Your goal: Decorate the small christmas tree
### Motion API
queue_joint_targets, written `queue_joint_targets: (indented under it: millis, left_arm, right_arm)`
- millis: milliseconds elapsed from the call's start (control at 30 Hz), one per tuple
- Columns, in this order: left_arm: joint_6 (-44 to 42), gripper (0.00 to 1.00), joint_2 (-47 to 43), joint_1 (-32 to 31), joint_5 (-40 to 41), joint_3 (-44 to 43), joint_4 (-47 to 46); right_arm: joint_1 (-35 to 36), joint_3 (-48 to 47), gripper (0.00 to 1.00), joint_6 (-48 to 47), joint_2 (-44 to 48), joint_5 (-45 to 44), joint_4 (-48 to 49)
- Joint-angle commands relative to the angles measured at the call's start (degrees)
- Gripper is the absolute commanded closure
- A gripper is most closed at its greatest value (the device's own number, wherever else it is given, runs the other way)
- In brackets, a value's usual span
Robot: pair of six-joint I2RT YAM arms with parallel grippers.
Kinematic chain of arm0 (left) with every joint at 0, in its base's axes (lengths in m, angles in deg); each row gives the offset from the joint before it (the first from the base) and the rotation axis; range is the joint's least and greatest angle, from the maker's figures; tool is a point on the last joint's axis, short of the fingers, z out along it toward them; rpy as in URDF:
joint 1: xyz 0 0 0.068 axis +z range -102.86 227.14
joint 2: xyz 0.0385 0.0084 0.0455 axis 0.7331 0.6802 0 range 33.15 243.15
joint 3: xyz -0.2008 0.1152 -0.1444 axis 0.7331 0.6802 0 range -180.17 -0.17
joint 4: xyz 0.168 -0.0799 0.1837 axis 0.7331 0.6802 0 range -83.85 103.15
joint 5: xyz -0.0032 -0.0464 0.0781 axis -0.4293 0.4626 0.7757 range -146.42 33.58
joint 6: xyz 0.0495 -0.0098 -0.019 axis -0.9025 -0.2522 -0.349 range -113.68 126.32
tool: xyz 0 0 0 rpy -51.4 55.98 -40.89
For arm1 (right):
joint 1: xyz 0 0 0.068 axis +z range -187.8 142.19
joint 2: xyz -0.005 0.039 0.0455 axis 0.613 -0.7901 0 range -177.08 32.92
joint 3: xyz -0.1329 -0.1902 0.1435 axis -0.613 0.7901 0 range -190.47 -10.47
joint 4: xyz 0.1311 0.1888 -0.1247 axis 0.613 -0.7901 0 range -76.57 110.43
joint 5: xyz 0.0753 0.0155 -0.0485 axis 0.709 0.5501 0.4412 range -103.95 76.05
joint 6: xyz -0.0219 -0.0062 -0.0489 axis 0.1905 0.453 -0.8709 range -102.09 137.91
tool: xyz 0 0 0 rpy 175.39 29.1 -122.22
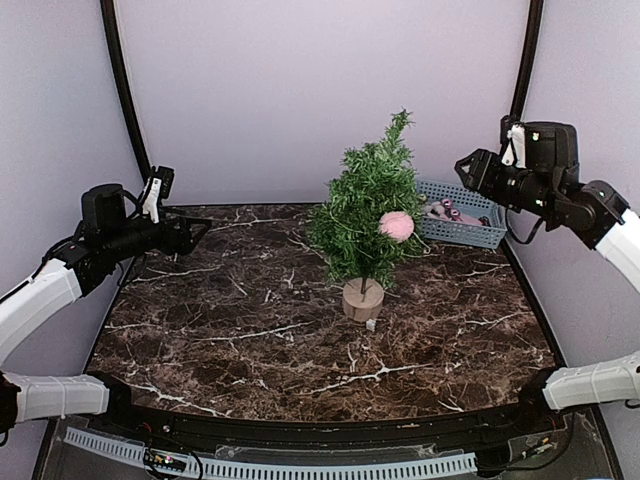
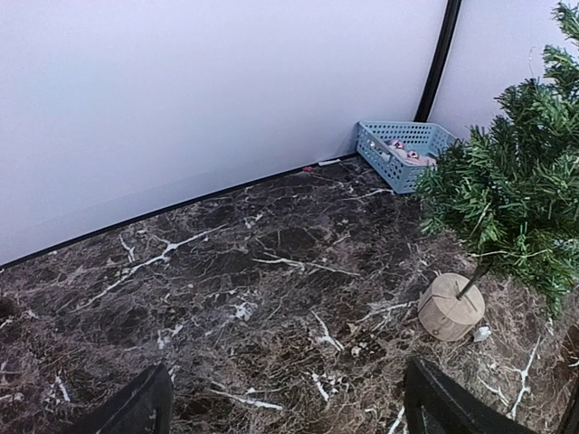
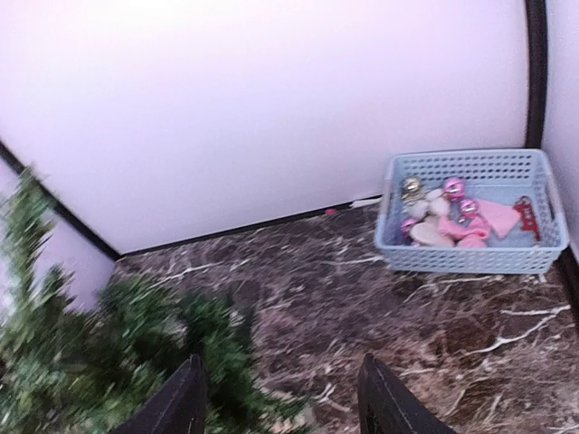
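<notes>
Fetching step: left tool and right tool are held parted, empty; basket beside small christmas tree is probably needed next.

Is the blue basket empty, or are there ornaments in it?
Not empty: the basket holds several ornaments, mostly pink, seen from the right wrist.

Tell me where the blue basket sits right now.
In the top view the blue basket sits in the far right corner of the table, just right of and behind the small christmas tree.
</notes>
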Motion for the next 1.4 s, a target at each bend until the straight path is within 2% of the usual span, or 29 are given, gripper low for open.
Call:
queue_joint_targets:
  millis: [0,167,433,600,800,900,1267,1367]
  left_arm:
    - [0.9,0.09,-0.15,0.32,3.76,0.46,1.0]
    - [-0.12,0.08,1.07,1.23,4.6,0.31,1.29]
    - [-2.22,0.08,4.65,2.82,6.34,-0.85,2.53]
    - [-2.03,0.08,8.09,4.31,4.5,-1.99,2.23]
    - [-2.01,0.09,10.55,5.16,3.18,-2.83,2.73]
    - [-1.96,0.09,11.28,5.39,2.88,-3.09,3.0]
    - [-1.83,0.09,11.54,5.54,2.19,-3.41,3.13]
    - [-1.83,0.09,11.32,5.47,2.18,-3.42,3.11]
  right_arm:
    - [-9.76,-3.73,0.42,-3.54,-7.72,0.33,-2.84]
    - [-20.16,-9.0,0.42,-7.3,-20.24,4.47,-0.65]
    - [-28.33,-23.5,0.42,-9.99,-43.81,7.3,1.05]
    - [-31.52,-37.5,0.41,-10.68,-59.66,7.12,-3.66]
    - [-35.23,-52.51,0.41,-12.45,-74.05,8.98,-12.84]
    - [-35.91,-54.83,0.41,-13.77,-77.27,11.11,-15.04]
    - [-35.97,-52.88,0.38,-16.84,-79.84,26.65,-15.86]
    - [-35.96,-52.7,0.39,-16.66,-80.68,28.2,-15.82]
